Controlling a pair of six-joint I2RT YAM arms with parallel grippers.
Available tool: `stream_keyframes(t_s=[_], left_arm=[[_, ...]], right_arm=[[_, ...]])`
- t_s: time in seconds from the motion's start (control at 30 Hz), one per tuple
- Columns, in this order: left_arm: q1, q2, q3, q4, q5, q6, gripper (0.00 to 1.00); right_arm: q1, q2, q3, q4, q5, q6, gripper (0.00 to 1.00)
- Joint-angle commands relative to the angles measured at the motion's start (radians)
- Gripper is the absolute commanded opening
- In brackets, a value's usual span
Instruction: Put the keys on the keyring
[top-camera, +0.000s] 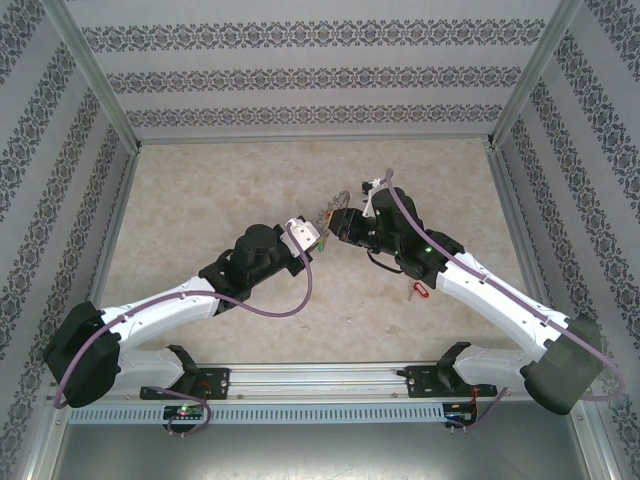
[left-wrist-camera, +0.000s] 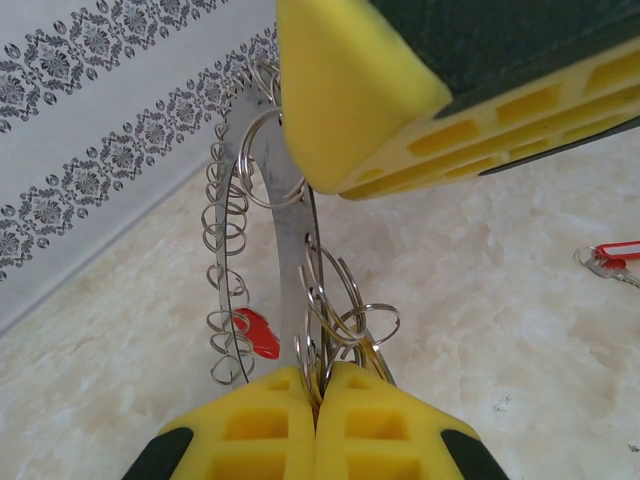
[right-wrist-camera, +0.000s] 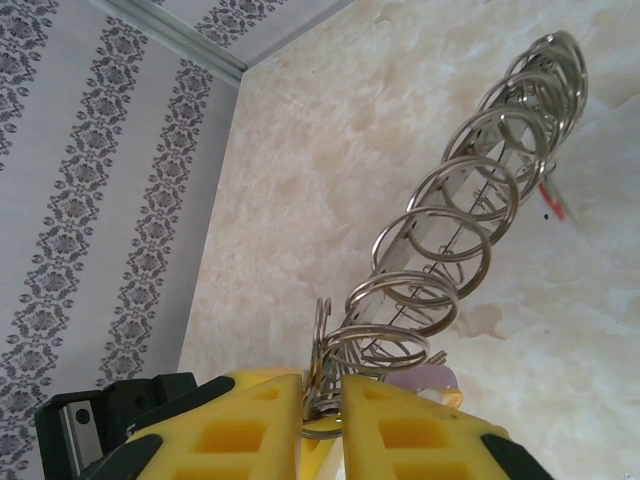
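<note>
Red-tagged key (top-camera: 418, 291) lies flat on table (top-camera: 200, 200) beside the right arm, label too small to read. Further out, left gripper (left-wrist-camera: 320, 377) jaws pressed together on keyring (left-wrist-camera: 285, 215) rim. The ring is off the table, edge-on, long axis running from it to right gripper (right-wrist-camera: 322, 388), jaws part open around rim links. Red tag (left-wrist-camera: 258, 333) shows among the links.

In the top view, the keyring (top-camera: 328, 214) is appearing small, its links showing as a bumpy arc between the grippers. In the right wrist view, my right end effector (right-wrist-camera: 322, 400) is hiding most of a lilac tag (right-wrist-camera: 418, 379). In the left wrist view, one of my right end effector's yellow fingers (left-wrist-camera: 350, 90) is covering the keyring's upper arc, and the picture's right edge is cutting off a red-tagged key (left-wrist-camera: 612, 256) lying on the worktop (left-wrist-camera: 480, 300).
</note>
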Motion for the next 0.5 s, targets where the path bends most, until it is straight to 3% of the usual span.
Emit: stream_keyframes(t_s=[0.0,0.47], left_arm=[[-0.014,-0.005,0.04,0.031,0.001,0.0,0.0],[-0.014,-0.004,0.04,0.029,0.007,-0.003,0.0]], right_arm=[[0.01,-0.013,0.033,-0.007,0.039,-0.005,0.21],[0.009,-0.024,0.029,0.01,0.045,0.015,0.17]])
